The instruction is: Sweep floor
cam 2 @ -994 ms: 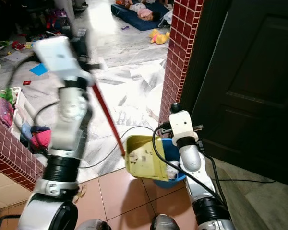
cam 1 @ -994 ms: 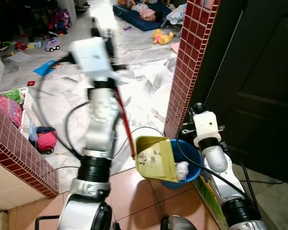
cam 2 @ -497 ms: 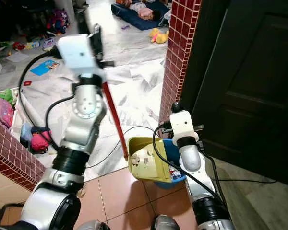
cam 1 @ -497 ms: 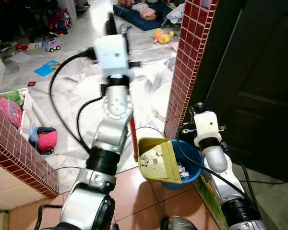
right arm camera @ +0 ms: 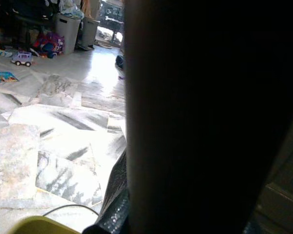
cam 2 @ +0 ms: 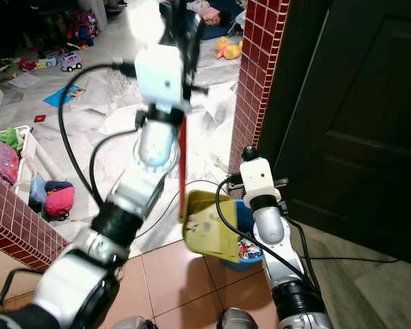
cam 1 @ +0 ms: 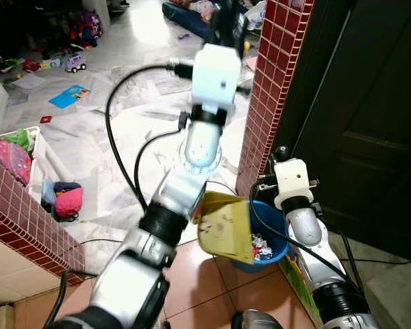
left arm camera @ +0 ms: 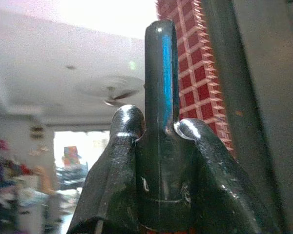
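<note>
Left arm [cam 1: 192,164] is raised high and stretched forward across the middle of the head views, elbow bent, wrist box up near the red brick pillar [cam 1: 267,89]. Left gripper [left arm camera: 158,131] has both fingers clamped on the dark top end of the dustpan handle, which stands between the fingertips [left arm camera: 127,122] in the wrist view and points up toward the ceiling fan [left arm camera: 110,92]. One dustpan: red handle [cam 2: 182,161] runs near vertical, long axis up-down, from the gripper down to the yellow pan [cam 1: 225,226]. Pan is tilted, its edge resting over the rim of the blue bucket [cam 1: 277,243], open face turned toward the bucket. One bucket, on the tiled floor at the foot of the pillar, scraps of debris [cam 1: 262,243] inside. Right arm [cam 1: 301,219] is bent low at the right side of the bucket, forearm rising to a white wrist box beside the dark door [cam 1: 370,116]; right gripper is near the bucket's far rim, jaw state cannot be told since its wrist view is mostly blocked by a dark shape. Marble floor [cam 1: 109,130] beyond the pillar is littered: one toy car [cam 1: 74,63], one blue book [cam 1: 70,96]. One white basket [cam 1: 27,154] of clothes sits by the low brick wall [cam 1: 27,219] at the left.
</note>
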`<state>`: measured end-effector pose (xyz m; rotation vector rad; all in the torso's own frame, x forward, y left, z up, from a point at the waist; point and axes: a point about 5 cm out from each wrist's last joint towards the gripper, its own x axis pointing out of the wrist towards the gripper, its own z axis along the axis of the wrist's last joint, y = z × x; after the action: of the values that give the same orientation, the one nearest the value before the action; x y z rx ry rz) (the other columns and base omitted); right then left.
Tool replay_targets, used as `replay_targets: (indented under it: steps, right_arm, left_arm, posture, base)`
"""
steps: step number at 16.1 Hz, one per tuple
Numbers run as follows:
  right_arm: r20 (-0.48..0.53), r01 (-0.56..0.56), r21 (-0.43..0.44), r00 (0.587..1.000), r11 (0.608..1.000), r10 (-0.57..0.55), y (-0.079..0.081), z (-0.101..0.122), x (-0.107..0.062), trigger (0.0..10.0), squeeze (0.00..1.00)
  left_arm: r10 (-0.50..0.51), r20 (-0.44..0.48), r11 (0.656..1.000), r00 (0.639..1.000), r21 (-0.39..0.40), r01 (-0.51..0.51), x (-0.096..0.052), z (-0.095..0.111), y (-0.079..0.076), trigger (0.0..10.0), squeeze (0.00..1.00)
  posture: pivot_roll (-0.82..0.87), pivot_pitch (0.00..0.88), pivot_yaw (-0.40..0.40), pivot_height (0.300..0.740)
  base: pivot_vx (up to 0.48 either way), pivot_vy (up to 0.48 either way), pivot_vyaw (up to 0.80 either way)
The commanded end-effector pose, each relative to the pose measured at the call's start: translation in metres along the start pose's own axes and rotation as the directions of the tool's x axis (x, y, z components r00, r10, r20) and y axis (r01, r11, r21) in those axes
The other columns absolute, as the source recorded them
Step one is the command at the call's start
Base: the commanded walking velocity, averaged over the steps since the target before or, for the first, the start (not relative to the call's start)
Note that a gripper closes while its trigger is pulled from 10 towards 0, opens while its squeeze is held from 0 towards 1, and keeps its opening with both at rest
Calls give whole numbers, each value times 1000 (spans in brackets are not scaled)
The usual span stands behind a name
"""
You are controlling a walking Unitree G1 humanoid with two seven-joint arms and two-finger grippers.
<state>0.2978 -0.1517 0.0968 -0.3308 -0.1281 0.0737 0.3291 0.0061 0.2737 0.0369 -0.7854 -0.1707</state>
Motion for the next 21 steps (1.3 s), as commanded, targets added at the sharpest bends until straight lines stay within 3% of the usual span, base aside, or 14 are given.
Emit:
replay_targets:
  steps: [1, 6, 9, 11, 13, 17, 21]
  right_arm:
    - [35, -3, -13, 999, 1000, 4, 1, 7, 4, 10000, 0]
    - [42, -14, -11, 999, 1000, 14, 5, 9, 5, 10000, 0]
    - [51, -11, -12, 999, 1000, 11, 6, 10, 3, 10000, 0]
    - [54, 4, -13, 999, 1000, -4, 4, 9, -1, 10000, 0]
    - [51, 17, -14, 999, 1000, -16, 3, 7, -5, 10000, 0]
    - [60, 78, -88, 996, 993, -73, -18, 3, -11, 10000, 0]
    - [78, 97, -124, 993, 987, -88, -30, 5, -6, 10000, 0]
  left_arm:
    - [-14, 113, 1000, 993, -20, 16, 15, 27, -24, 10000, 0]
    - [47, 189, 999, 981, -14, -45, 22, 38, -43, 10000, 0]
    - [-22, 259, 998, 966, -45, 35, 22, 51, -66, 10000, 0]
    - [-85, 285, 992, 955, -68, 108, 12, 55, -87, 10000, 0]
    - [-127, 307, 984, 943, -84, 160, 5, 59, -98, 10000, 0]
    - [-132, 205, 983, 970, -98, 155, 15, 37, -80, 10000, 0]
    - [2, 165, 996, 986, -94, 14, 38, 32, -44, 10000, 0]
  posture:
    - [-113, 0, 62, 740]
    - [-128, 0, 66, 740]
    - [-148, 0, 84, 740]
    - [-159, 0, 100, 740]
    - [-161, 0, 110, 740]
    - [-154, 0, 106, 740]
    - [-146, 0, 81, 740]
  base:
    - [0, 0, 0]
    - [0, 0, 0]
    - [0, 0, 0]
    - [0, 0, 0]
    - [0, 0, 0]
    - [0, 0, -400]
    - [0, 0, -539]
